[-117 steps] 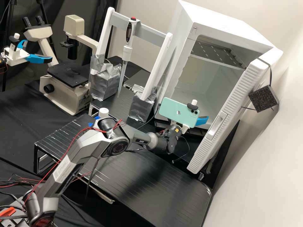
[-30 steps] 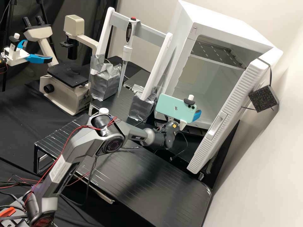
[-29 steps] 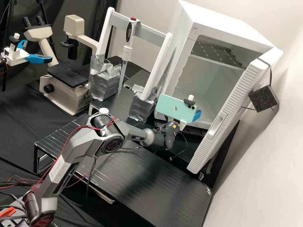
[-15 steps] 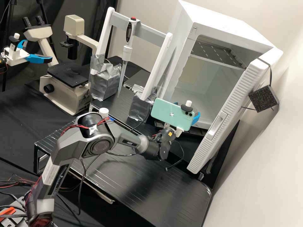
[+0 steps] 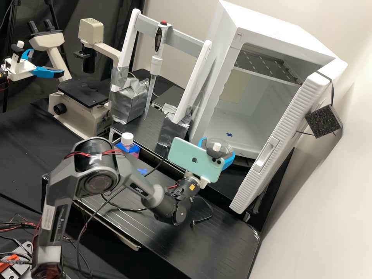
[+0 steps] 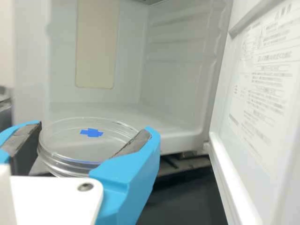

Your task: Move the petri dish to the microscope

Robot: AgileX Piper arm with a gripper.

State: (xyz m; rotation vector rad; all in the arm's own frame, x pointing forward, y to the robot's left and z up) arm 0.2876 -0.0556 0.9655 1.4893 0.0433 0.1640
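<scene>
Just in front of the open white incubator (image 5: 267, 31), my gripper (image 5: 217, 149) is shut on the clear petri dish (image 5: 224, 143), partly hidden by the phone and its mount. In the wrist view, my gripper (image 6: 90, 136) has its two blue fingers on opposite sides of the round dish (image 6: 70, 152). The dish looks roughly level, outside the chamber's front edge. At the back left of the high view stands the beige microscope (image 5: 90, 31), its flat black stage (image 5: 83, 93) bare.
The incubator door (image 5: 281, 139) stands open at the right. A pipette (image 5: 155, 66) hangs in a white frame (image 5: 192, 83) between incubator and microscope. A white-capped bottle (image 5: 127, 141) is behind the arm's elbow, near a blue mark (image 5: 142, 171) on the black platform (image 5: 228, 236).
The gripper has drawn back from the incubator, toward the lower left of the high view, with the dish in it. A blue mark on the chamber floor and the bottle now show.
</scene>
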